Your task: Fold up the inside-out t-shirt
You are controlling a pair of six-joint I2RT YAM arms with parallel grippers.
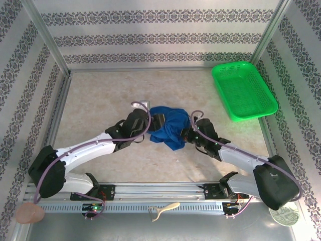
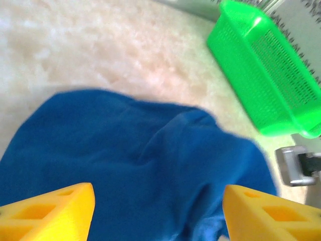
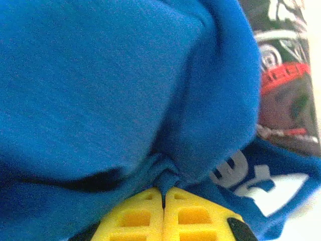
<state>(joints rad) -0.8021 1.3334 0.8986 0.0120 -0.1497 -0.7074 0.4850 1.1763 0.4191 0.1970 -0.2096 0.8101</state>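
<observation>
Right hand clenched on a fold of the t-shirt, yellow fingers pressed together. Its wrist view catches the dark graphic and pale lettering; from above, the shirt reads as a plain blue heap mid-tabletop, between both arms. Left hand released, fingers spread wide above the cloth; green basket beyond.

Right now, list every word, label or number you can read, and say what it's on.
No text reads clearly.
Pale lettering on the t-shirt: folded and cut off, unreadable.
Red band in its graphic: marks too blurred to read.
Round disc at the near right corner: print too small to read.
</observation>
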